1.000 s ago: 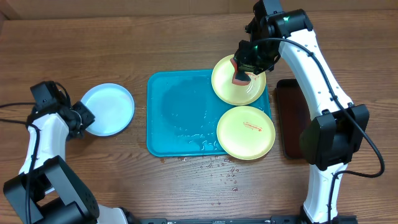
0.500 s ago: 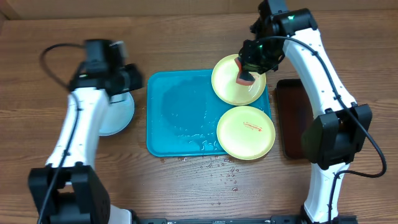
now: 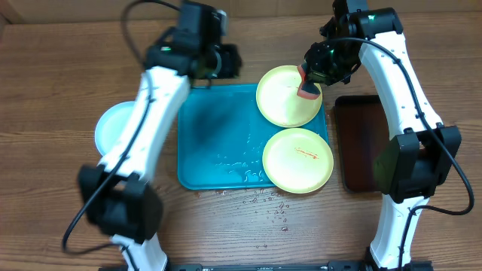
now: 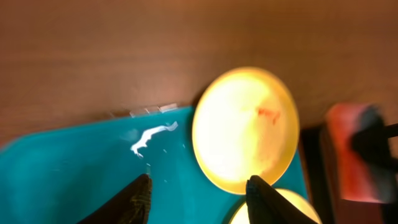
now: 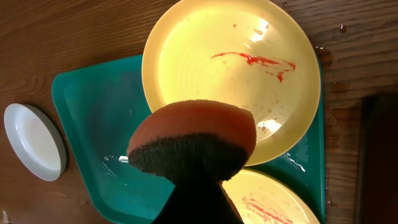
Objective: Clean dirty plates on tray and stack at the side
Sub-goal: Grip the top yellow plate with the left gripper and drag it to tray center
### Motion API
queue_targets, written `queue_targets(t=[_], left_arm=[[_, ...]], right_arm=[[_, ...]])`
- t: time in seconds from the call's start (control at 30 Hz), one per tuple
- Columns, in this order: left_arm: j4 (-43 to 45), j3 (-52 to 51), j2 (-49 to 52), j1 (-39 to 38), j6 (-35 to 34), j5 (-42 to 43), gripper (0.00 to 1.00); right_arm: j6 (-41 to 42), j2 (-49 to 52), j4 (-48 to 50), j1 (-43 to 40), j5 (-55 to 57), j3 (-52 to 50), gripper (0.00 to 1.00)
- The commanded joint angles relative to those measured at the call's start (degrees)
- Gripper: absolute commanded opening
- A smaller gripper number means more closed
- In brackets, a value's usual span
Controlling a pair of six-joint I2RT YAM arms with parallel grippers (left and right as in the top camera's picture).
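Observation:
Two pale yellow-green plates lie on the right of the turquoise tray (image 3: 211, 143): the far plate (image 3: 285, 99) and the near plate (image 3: 297, 159), both with red smears. The far plate also shows in the right wrist view (image 5: 230, 68) and the left wrist view (image 4: 242, 127). A pale blue-white plate (image 3: 109, 128) lies on the table left of the tray. My right gripper (image 3: 310, 81) is shut on an orange sponge (image 5: 193, 140) with a dark scrub face, above the far plate's right edge. My left gripper (image 4: 198, 196) is open and empty, above the tray's far edge.
A dark brown-black tray (image 3: 360, 143) lies to the right of the turquoise tray. Water drops (image 3: 267, 207) spot the wood in front of the tray. The left arm (image 3: 151, 113) stretches over the tray's left side and part of the blue-white plate.
My left arm has swung from the blue-white plate at the left up and right to the tray's far edge. My right gripper has shifted slightly right with the sponge.

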Motion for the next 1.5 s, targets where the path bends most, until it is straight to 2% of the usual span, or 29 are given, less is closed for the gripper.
queue_targets(t=[0.0,0.07,0.2,0.27,0.37,0.57,0.67,0.8,1.1,1.3,1.47], left_arm=[[-0.92,0.48,6.12,-2.73,-4.22,0.63,0.55],[-0.37,0.46,8.31,-4.04,-6.36,0.63,0.56],[1.36,0.46,12.72,-6.58,-10.08,0.63,0.51],[1.92,0.46,14.80,-7.39,-11.56,0.61,0.44],[2.21,0.46,17.70,-8.02,-13.64,0.46,0.39],[2.75,0.46,21.81,-8.07,-18.60,0.22,0.37],[2.82,0.46,23.02,-8.11,-18.69,0.07,0.35],[3.13,0.46,23.26,-8.11,-18.71,-2.58,0.28],[8.02,0.48,23.23,-6.51,-18.69,-4.17,0.04],[8.59,0.48,22.29,-3.45,-18.05,-4.13,0.04],[7.58,0.48,18.23,-0.20,-11.63,-3.91,0.04]], right_arm=[[0.37,-2.45,0.09,0.13,-0.87,1.25,0.04],[0.37,-2.45,-0.04,0.13,-0.87,1.25,0.04],[0.37,-2.45,-0.11,0.15,-0.87,1.25,0.04],[0.39,-2.45,-0.13,0.15,-0.85,1.25,0.04],[0.37,-2.45,-0.39,0.15,-0.85,1.25,0.04],[0.35,-2.45,-0.57,0.15,-0.85,1.25,0.04],[0.35,-2.45,-0.52,0.15,-0.83,1.25,0.04],[-0.13,-2.45,-0.61,0.15,-0.83,1.25,0.04],[-0.52,-2.45,-1.33,0.15,-0.81,1.25,0.04],[-0.50,-2.45,-1.36,0.15,-0.83,1.25,0.04],[-0.72,-2.45,-1.33,0.15,-0.79,1.25,0.04]])
